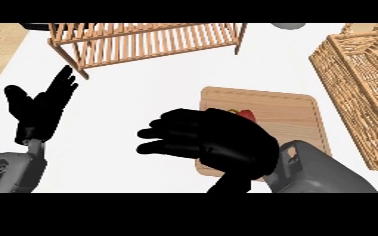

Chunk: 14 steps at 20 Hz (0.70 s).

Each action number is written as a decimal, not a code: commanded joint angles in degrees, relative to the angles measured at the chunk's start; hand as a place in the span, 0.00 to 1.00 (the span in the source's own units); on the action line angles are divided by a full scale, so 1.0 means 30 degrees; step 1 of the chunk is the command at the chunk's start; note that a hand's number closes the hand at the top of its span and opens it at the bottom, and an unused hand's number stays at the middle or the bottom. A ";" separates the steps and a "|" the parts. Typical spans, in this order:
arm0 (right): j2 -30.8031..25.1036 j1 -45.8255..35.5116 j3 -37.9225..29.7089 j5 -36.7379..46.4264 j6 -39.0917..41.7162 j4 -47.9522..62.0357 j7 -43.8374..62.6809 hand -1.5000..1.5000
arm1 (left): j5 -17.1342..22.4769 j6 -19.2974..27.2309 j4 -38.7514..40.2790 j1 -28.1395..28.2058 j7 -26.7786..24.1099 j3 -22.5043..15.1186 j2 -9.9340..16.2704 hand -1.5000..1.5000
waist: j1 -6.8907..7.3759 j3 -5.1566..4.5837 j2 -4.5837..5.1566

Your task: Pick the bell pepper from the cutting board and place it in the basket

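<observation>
Red bell pepper (246,115) on cutting board (291,111), behind right hand (221,141) fingers

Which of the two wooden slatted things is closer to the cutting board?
The wicker basket at the view's right edge, just beside the cutting board. The slatted wooden rack stands farther off, along the counter's far side towards the left.

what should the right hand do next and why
Probably lower and curl its fingers round the bell pepper. The right hand hovers open over the cutting board, hiding most of the pepper, which isn't visibly gripped. The basket waits at the right.
</observation>
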 commanded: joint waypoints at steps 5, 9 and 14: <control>-0.2556 -0.5227 -0.1258 0.4280 0.2779 -0.1525 0.8259 0.00 | -0.0120 0.0152 0.0454 -0.0176 0.0189 0.0060 -0.0236 0.50 | -0.0424 -0.0056 -0.0163; -0.2521 -0.7907 -0.3244 0.1456 0.7026 -0.0691 1.1508 0.00 | 0.0028 -0.0211 -0.0398 -0.0401 0.0995 0.0411 0.0526 0.50 | 0.0128 -0.0011 -0.0012; -0.2934 -0.8539 -0.4059 -0.2830 1.1863 0.0088 1.3364 0.00 | -0.0030 -0.0267 -0.1160 -0.0015 0.1238 0.0221 0.0254 0.50 | 0.0177 0.0013 -0.0004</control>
